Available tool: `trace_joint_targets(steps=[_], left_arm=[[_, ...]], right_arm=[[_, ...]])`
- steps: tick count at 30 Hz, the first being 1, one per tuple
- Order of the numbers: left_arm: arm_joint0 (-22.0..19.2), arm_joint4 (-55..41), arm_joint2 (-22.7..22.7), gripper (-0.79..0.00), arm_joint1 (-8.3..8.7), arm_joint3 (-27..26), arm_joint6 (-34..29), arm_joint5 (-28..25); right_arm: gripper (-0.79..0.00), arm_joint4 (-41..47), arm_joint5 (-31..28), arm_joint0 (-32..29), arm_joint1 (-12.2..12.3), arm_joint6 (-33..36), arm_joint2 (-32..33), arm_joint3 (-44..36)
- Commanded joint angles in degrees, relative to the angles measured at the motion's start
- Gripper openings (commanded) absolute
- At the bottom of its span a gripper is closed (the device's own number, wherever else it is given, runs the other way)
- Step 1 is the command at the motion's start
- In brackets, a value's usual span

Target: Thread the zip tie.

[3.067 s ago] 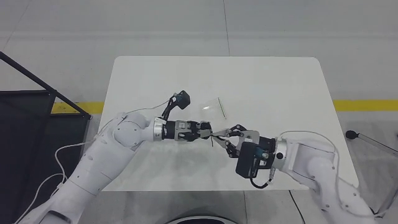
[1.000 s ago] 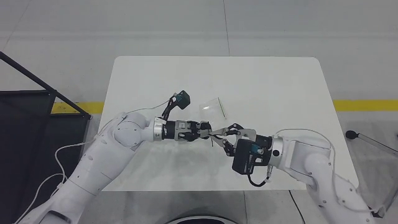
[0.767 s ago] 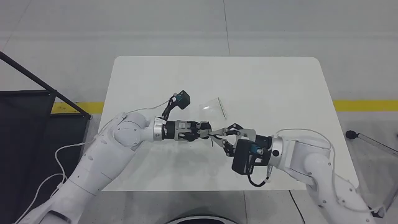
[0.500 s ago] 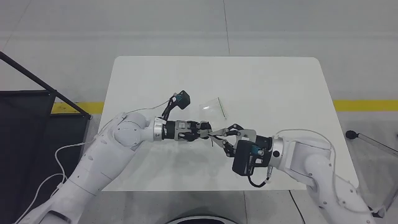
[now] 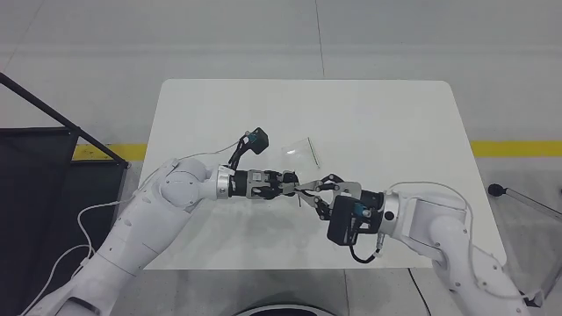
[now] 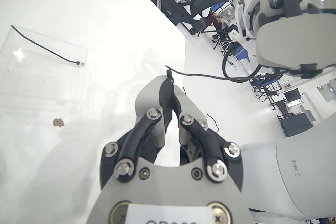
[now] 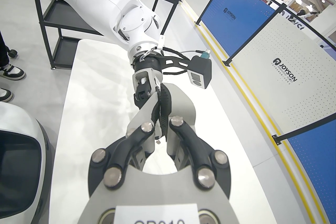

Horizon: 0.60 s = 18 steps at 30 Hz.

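Right gripper, pressed together, nearer than before to left gripper with zip tie pinched at its tip.

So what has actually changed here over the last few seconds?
The right gripper has edged a little closer to the left gripper. Nothing was grabbed or released: the left gripper stays in place, shut on the zip tie. The clear sheet on the table has not moved.
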Motion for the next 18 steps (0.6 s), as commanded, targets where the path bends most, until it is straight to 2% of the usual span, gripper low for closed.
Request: trace_joint_targets(steps=[1,11,18], left_arm=[[0.00,0.00,0.00,-0.785,0.00,0.00,0.00,0.00],[0.00,0.00,0.00,-0.785,0.00,0.00,0.00,0.00],[0.00,0.00,0.00,-0.785,0.00,0.00,0.00,0.00]], right_arm=[[-0.785,0.08,-0.15,0.05,0.00,0.11,-0.03,0.05],[-0.785,0.80,-1.54,0.39,0.12,0.54,0.69,-0.58],[-0.785,5.04,-9.67,2.76,0.61,4.06,2.12,-0.72]])
